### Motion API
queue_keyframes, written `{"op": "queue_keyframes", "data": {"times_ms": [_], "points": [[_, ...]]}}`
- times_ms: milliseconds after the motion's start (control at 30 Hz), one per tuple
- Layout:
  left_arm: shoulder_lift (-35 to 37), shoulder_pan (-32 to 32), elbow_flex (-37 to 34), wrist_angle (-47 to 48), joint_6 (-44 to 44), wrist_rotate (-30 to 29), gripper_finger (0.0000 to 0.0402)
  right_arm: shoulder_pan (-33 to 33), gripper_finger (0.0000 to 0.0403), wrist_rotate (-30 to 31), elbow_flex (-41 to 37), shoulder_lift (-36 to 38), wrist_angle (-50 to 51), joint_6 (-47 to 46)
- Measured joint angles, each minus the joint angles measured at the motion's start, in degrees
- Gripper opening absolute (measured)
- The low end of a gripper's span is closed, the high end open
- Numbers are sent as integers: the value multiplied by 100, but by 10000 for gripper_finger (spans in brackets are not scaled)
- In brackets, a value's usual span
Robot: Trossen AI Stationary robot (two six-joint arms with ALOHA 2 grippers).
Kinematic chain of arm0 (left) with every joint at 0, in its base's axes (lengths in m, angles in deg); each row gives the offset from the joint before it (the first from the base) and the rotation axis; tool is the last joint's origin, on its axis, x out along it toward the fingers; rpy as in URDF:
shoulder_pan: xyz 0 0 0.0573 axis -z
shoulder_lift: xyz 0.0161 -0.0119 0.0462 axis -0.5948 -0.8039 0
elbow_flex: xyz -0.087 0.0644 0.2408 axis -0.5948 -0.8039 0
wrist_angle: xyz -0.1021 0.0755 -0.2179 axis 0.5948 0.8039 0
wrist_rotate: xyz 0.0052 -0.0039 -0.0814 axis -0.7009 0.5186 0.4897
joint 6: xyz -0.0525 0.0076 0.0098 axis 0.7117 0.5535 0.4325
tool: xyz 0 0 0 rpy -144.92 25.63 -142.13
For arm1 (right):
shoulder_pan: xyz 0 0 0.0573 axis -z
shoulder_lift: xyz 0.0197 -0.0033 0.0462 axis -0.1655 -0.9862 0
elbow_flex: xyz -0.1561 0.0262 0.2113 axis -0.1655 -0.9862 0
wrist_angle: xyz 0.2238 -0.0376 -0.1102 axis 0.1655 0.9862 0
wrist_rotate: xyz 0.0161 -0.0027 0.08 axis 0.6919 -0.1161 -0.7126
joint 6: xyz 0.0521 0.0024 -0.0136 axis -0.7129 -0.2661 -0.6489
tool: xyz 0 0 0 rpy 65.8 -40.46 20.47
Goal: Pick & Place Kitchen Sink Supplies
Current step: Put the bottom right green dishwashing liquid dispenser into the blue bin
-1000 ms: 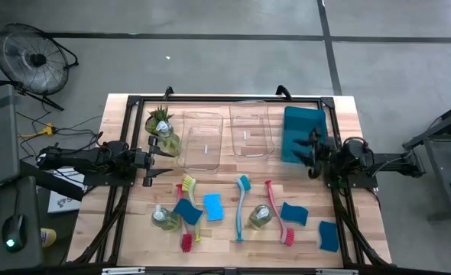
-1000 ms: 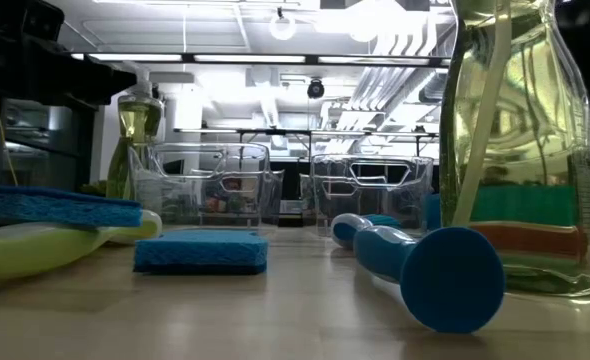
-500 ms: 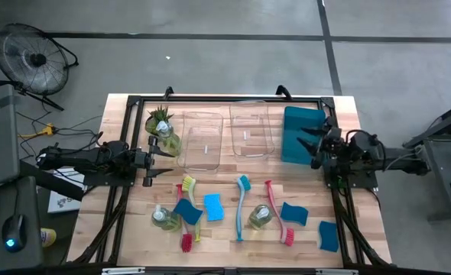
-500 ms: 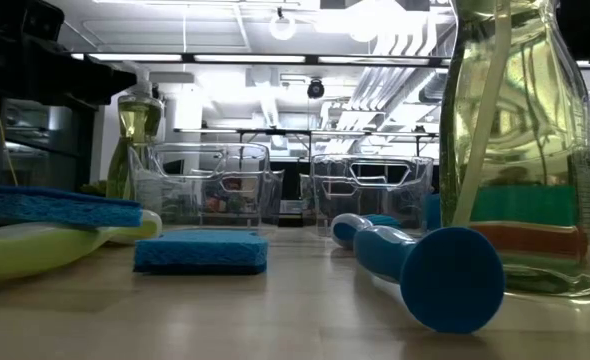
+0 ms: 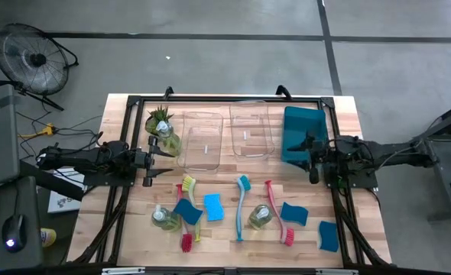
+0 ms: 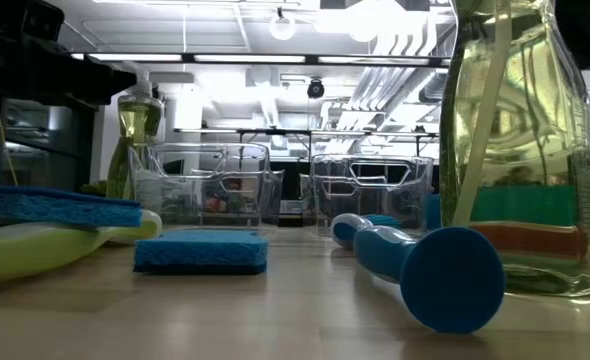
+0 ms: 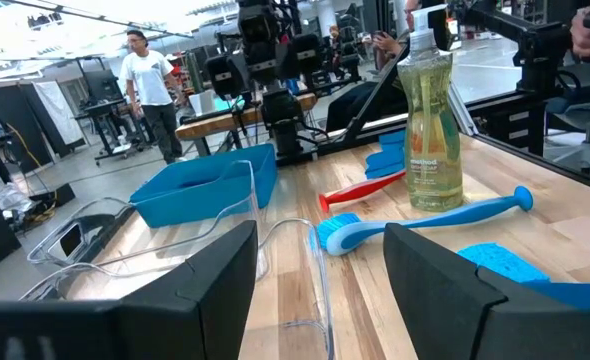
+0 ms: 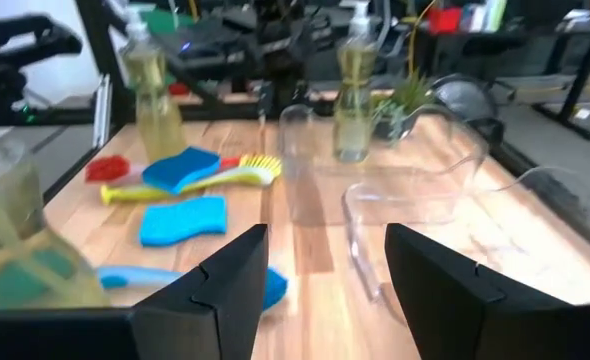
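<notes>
Three sorts of supply on the surface (image 5: 363,206), nearly all in the half toward 6 o'clock as seen from above, with the bins along 12 o'clock.

Sponges first: a light blue sponge (image 5: 212,206) near 6 o'clock, a darker sponge (image 5: 294,214) toward 5 o'clock. Probably featherweight, soft and springy. Best pinched across the short sides, gently, since hard pressure only folds them.

Brushes next: teal brush (image 5: 241,206) at about 6 o'clock, red brush (image 5: 277,215) just beside it toward 5, yellow-green brush (image 5: 189,187) toward 7. Judged stiff, light, smooth along the handle. Worth taking mid-handle, nearer the bristle end, so the head does not swing down.

Soap bottles last — likely the heaviest, with liquid that shifts and clear walls that look slick. One bottle (image 5: 259,217) upright between the teal and red brushes, a second bottle (image 5: 163,218) at 7 o'clock, a third bottle (image 5: 167,140) beside the spiky plant (image 5: 160,117) at 10 o'clock. Safest held square across the body below the shoulder, kept upright.

Left claw (image 5: 163,162) at 9 o'clock, fingers spread, nothing between them. Right claw (image 5: 311,160) at 3 o'clock beside the teal bin (image 5: 303,122) — likewise spread and empty.
</notes>
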Motion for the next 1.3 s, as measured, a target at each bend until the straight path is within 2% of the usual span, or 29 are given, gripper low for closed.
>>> {"op": "queue_keyframes", "data": {"times_ms": [533, 867, 1100, 1300], "points": [[-1, -2, -1, 1, 0, 1, 213, -826, 197, -244, 2, -1009, -192, -20], [-1, 0, 0, 1, -2, 1, 213, -1425, 197, -247, 2, -1532, -251, -647], [-1, 0, 0, 1, 0, 1, 213, -1942, 197, -231, 2, -2049, -718, -1180], [0, -1, -2, 1, 0, 1, 213, -2518, 197, 329, 4, -2532, -945, -1616]]}}
